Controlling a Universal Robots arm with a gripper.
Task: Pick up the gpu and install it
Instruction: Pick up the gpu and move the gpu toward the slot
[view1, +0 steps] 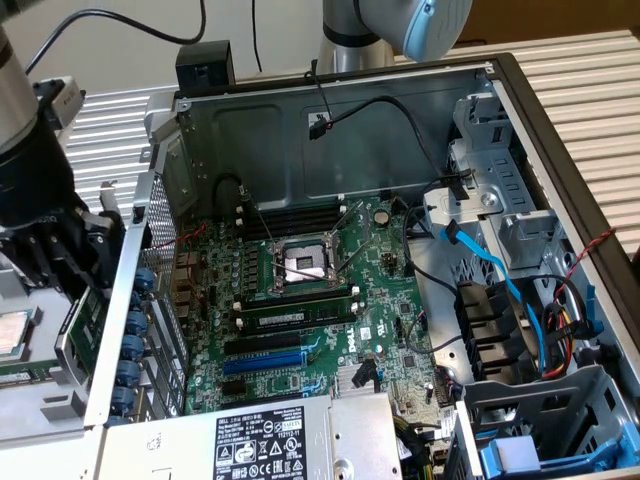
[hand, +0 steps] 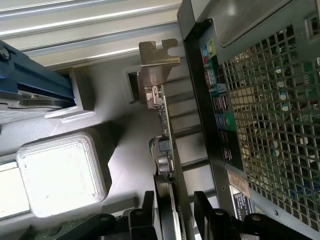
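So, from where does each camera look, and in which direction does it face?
Exterior view: off the arm and above, looking down into the open grey metal computer case with its large green motherboard; the arm's grey-blue joint and black gripper show.
Wrist view: on the wrist, looking along the gripper at the gpu, a flat green card with a silver end bracket, edge-on beside the computer case's perforated wall.
Shared: the gripper and the computer case.

case rear wall just beside gpu, tray with other parts opposite
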